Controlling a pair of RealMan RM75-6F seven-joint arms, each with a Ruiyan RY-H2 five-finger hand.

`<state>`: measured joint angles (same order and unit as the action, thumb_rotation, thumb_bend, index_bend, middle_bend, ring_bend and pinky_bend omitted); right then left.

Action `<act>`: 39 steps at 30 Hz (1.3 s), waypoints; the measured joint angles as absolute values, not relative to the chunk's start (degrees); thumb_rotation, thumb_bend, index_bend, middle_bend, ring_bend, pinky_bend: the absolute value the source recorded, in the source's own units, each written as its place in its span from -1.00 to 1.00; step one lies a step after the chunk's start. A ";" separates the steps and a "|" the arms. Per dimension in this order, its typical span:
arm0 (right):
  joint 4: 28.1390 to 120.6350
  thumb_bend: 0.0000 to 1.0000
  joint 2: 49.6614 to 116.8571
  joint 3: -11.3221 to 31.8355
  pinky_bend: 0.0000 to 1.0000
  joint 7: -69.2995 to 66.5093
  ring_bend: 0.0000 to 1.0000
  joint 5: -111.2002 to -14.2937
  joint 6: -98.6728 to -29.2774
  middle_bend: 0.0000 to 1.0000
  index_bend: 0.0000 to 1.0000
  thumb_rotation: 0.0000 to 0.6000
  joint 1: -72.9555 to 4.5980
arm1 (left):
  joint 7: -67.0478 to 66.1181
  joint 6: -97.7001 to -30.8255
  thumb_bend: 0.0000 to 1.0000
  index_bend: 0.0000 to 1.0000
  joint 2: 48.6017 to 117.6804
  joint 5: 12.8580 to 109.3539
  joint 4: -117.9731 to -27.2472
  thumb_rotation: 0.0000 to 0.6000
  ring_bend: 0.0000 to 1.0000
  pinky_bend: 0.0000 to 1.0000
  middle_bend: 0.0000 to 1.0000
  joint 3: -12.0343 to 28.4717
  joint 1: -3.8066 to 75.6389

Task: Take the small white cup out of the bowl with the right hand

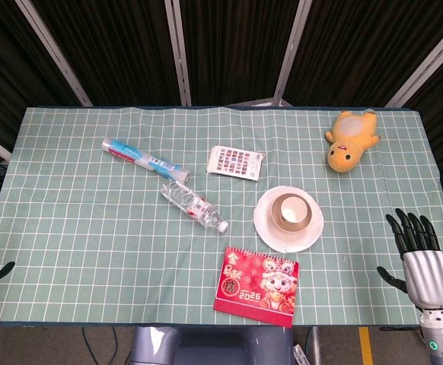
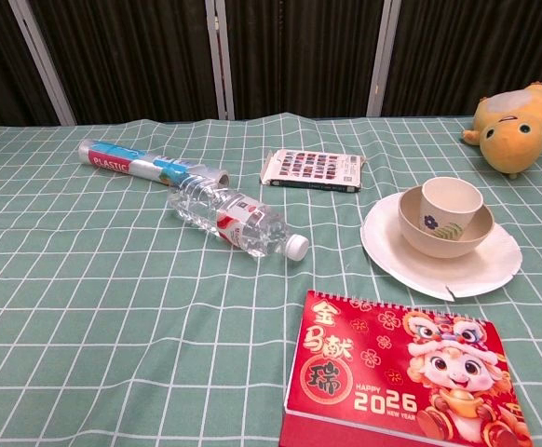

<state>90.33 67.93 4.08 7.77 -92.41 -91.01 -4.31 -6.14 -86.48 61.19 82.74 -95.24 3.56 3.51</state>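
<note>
None of the lift has begun: in the head view your right hand [image 1: 422,262] hovers near the table's [image 1: 69,220] edge, fingers spread and empty, needing a reach left, while the chest view shows the small white cup [image 2: 451,204] upright inside the bowl [image 2: 444,234] on its plate [image 2: 440,272].

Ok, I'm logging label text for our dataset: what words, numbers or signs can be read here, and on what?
"PLASTIC": on the roll in clear wrap.
"2026", "HAPPY NEW YEAR", and large gold Chinese characters: on the red calendar.
Water bottle label: too blurred to read.
Card of small squares: print too small to read.
</note>
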 measured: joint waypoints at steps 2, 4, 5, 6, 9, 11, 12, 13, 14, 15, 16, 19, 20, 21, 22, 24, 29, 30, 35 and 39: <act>90.38 -1.00 67.89 4.02 -1.00 7.77 -1.00 -92.51 -91.04 -1.00 -1.00 1.00 -4.30 | -6.12 -86.52 -1.00 -1.00 61.19 82.75 -95.22 1.00 -1.00 -1.00 -1.00 3.55 3.48; 90.45 -1.00 67.85 3.93 -1.00 7.71 -1.00 -92.59 -91.03 -1.00 -1.00 1.00 -4.29 | -6.06 -86.60 -1.00 -1.00 61.17 82.80 -95.23 1.00 -1.00 -1.00 -1.00 3.54 3.44; 90.47 -1.00 67.83 3.89 -1.00 7.68 -1.00 -92.63 -91.02 -1.00 -1.00 1.00 -4.28 | -6.01 -86.67 -1.00 -1.00 61.17 82.84 -95.23 1.00 -1.00 -1.00 -1.00 3.54 3.42; 90.51 -1.00 67.81 3.83 -1.00 7.63 -1.00 -92.68 -90.97 -1.00 -1.00 1.00 -4.28 | -5.93 -86.75 -1.00 -1.00 61.16 82.88 -95.23 1.00 -1.00 -1.00 -1.00 3.54 3.39; 90.75 -1.00 67.70 3.68 -1.00 7.49 -1.00 -92.90 -90.90 -1.00 -1.00 1.00 -4.29 | -5.71 -87.05 -1.00 -1.00 61.08 83.10 -95.24 1.00 -1.00 -1.00 -1.00 3.53 3.27; 90.87 -1.00 67.67 3.62 -1.00 7.52 -1.00 -93.07 -90.92 -1.00 -1.00 1.00 -4.30 | -5.53 -87.11 -1.00 -1.00 61.05 83.11 -95.20 1.00 -1.00 -1.00 -1.00 3.59 3.26; 90.96 -1.00 67.67 3.59 -1.00 7.61 -1.00 -93.20 -90.93 -1.00 -1.00 1.00 -4.33 | -5.46 -87.10 -1.00 -1.00 61.04 83.09 -95.17 1.00 -1.00 -1.00 -1.00 3.62 3.27; 91.03 -1.00 67.68 3.56 -1.00 7.69 -1.00 -93.31 -90.92 -1.00 -1.00 1.00 -4.37 | -5.35 -87.05 -1.00 -1.00 61.04 83.04 -95.10 1.00 -1.00 -1.00 -1.00 3.66 3.30; 91.09 -1.00 67.69 3.54 -1.00 7.72 -1.00 -93.42 -90.90 -1.00 -1.00 1.00 -4.41 | -5.27 -86.96 -1.00 -1.00 61.04 82.98 -95.02 1.00 -1.00 -1.00 -1.00 3.69 3.34; 91.14 -1.00 67.73 3.52 -1.00 7.82 -1.00 -93.56 -90.88 -1.00 -1.00 1.00 -4.47 | -5.19 -86.86 -1.00 -1.00 61.05 82.92 -94.93 1.00 -1.00 -1.00 -1.00 3.71 3.38; 91.16 -1.00 67.77 3.52 -1.00 7.87 -1.00 -93.62 -90.88 -1.00 -1.00 1.00 -4.52 | -5.12 -86.77 -1.00 -1.00 61.05 82.85 -94.85 1.00 -1.00 -1.00 -1.00 3.73 3.41; 91.26 -1.00 67.81 3.51 -1.00 7.96 -1.00 -93.66 -90.80 -1.00 -1.00 1.00 -4.57 | -4.92 -86.59 -1.00 -1.00 61.02 82.67 -94.77 1.00 -1.00 -1.00 -1.00 3.78 3.46; 91.29 -1.00 67.82 3.49 -1.00 7.96 -1.00 -93.68 -90.75 -1.00 -1.00 1.00 -4.59 | -4.85 -86.61 -1.00 -1.00 61.00 82.67 -94.77 1.00 -1.00 -1.00 -1.00 3.79 3.46; 91.32 -1.00 67.82 3.46 -1.00 8.00 -1.00 -93.71 -90.65 -1.00 -1.00 1.00 -4.64 | -4.79 -86.66 -1.00 -1.00 60.98 82.67 -94.78 1.00 -1.00 -1.00 -1.00 3.80 3.43; 91.35 -1.00 67.83 3.44 -1.00 8.04 -1.00 -93.75 -90.56 -1.00 -1.00 1.00 -4.69 | -4.74 -86.73 -1.00 -1.00 60.96 82.69 -94.80 1.00 -1.00 -1.00 -1.00 3.80 3.39; 91.42 -1.00 67.90 3.36 -1.00 8.17 -1.00 -93.96 -90.34 -1.00 -1.00 1.00 -4.85 | -4.69 -86.81 -1.00 -1.00 60.89 82.70 -94.87 1.00 -1.00 -1.00 -1.00 3.80 3.34; 92.27 -1.00 68.27 3.32 -1.00 8.89 -1.00 -94.57 -89.25 -1.00 -0.92 1.00 -5.74 | -4.61 -87.23 -1.00 -1.00 60.63 82.74 -95.34 1.00 -1.00 -1.00 -1.00 3.90 3.20; 92.63 -1.00 68.43 3.38 -1.00 9.23 -1.00 -94.67 -88.66 -1.00 -0.89 1.00 -6.16 | -4.60 -87.35 -1.00 -1.00 60.57 82.79 -95.42 1.00 -1.00 -1.00 -1.00 3.91 3.15; 94.47 -0.95 69.60 4.27 -1.00 12.48 -1.00 -93.94 -83.73 -1.00 -0.48 1.00 -9.14 | -3.95 -87.81 -1.00 -1.00 60.28 82.90 -95.60 1.00 -1.00 -1.00 -1.00 4.01 2.92; 95.27 -0.80 73.04 6.79 -1.00 16.72 -1.00 -91.87 -78.94 -1.00 -0.34 1.00 -13.71 | -3.17 -87.78 -1.00 -1.00 60.09 82.86 -95.42 1.00 -1.00 -1.00 -1.00 4.05 2.86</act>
